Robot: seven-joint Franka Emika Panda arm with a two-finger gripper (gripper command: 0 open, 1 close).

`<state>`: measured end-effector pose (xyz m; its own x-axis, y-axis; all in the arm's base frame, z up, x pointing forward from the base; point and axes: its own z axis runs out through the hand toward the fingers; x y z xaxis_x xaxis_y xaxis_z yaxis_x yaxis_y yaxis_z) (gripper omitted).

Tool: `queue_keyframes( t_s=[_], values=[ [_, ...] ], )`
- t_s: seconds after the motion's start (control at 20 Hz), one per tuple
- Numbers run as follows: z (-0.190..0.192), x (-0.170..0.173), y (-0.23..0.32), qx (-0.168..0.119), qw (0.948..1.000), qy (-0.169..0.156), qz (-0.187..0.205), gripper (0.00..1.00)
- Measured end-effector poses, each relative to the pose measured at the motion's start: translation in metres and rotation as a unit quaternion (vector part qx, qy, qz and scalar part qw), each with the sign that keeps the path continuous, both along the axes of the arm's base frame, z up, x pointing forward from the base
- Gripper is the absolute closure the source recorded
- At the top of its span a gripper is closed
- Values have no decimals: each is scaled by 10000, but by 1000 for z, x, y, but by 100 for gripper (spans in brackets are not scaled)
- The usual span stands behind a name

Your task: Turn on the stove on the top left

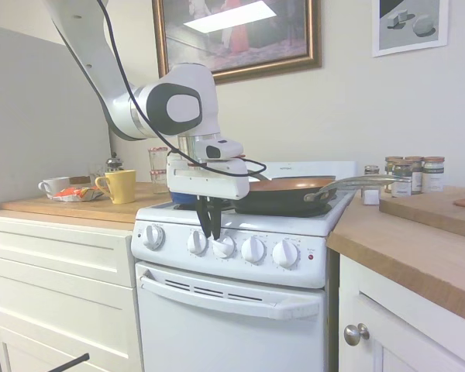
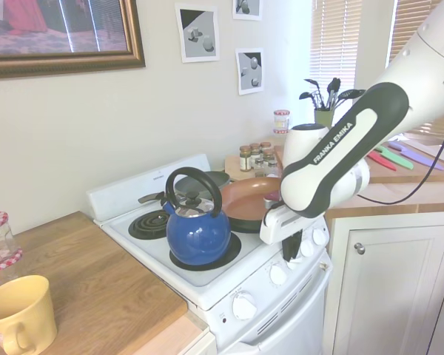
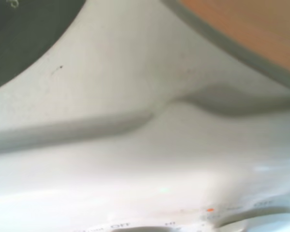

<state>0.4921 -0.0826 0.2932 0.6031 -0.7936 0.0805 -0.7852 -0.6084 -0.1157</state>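
Gripper down at stove front, fingers close together over knobs, grip state unclear, blue kettle and pan on burners

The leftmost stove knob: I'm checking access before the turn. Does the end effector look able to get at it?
Probably yes. The end effector hangs before the knob row, between the second and third knobs; nothing stands between it and the leftmost knob on the stove.

cream wall, gilt-framed painting, wood countertops, white cabinets, window blinds.
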Motion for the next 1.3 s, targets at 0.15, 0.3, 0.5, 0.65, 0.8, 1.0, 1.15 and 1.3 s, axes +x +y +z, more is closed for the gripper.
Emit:
queue_keyframes(
  t_s=[0.15, 0.3, 0.5, 0.65, 0.8, 1.0, 1.15, 1.3],
  values=[
    [-6, -1, -5, 75, 10000, 53, -31, 100],
    [-11, -2, -7, 90, 9999, 94, -55, 100],
    [-15, -3, -13, 58, 9999, 124, -77, 100],
    [-20, -3, -13, -37, 9998, 172, -40, 100],
    [-22, -2, -9, -230, 9995, 215, -13, 100],
    [-22, 0, 0, -522, 9983, 240, -18, 100],
    [-22, 0, 2, -602, 9979, 242, -17, 100],
    [-20, 0, 2, -561, 9982, 229, -15, 100]
  ],
)
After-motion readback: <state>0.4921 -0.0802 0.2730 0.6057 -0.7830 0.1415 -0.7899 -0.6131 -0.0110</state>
